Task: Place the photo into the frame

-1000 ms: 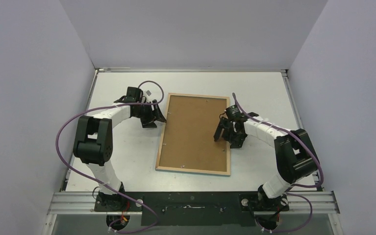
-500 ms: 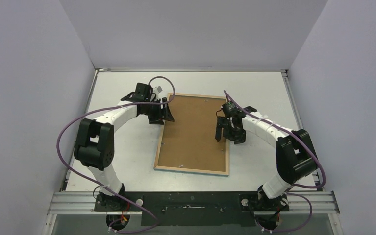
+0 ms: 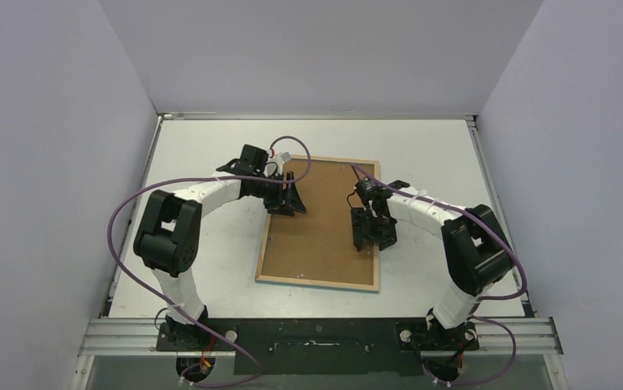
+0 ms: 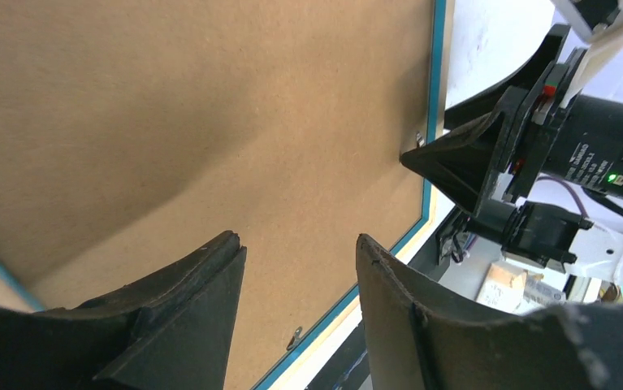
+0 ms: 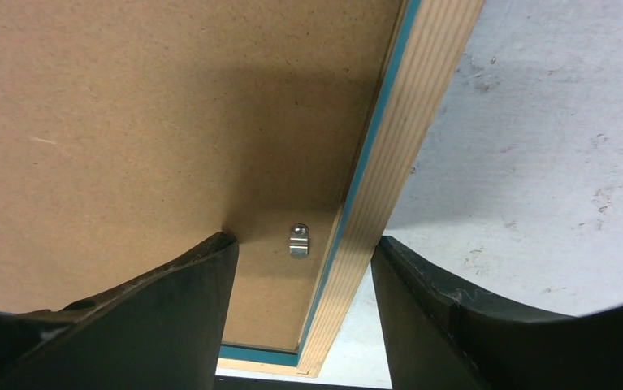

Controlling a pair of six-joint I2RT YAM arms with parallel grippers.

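Closest to you, the frame (image 3: 316, 282) lies flat on the white table (image 3: 210, 260), about midway between the two arms. It lies face down, so you look at its light wooden back edges and at the brown backing board (image 3: 320, 244) that fills it. Whether the photo is under this board, you cannot tell.

A little farther, the right gripper (image 3: 370, 238) hangs over the right rail of the frame, in its middle part. In the right wrist view its fingers (image 5: 170, 317) stand apart and nothing is clamped between them. One finger is over the board and the other is over the bare table (image 5: 551, 162) beyond the wooden rail (image 5: 389, 162). A small metal clip (image 5: 299, 240) on the board sits in the gap between the fingertips. If the fingers touch the board, you cannot tell.

Farther again, the left gripper (image 3: 287, 201) is above the far left part of the board, just inside the left rail. In the left wrist view its fingers (image 4: 202, 309) are also apart, with board, a small metal clip and part of the frame's edge seen between them. The thin turquoise edge (image 4: 436, 81) of the frame runs along the board on the opposite side.
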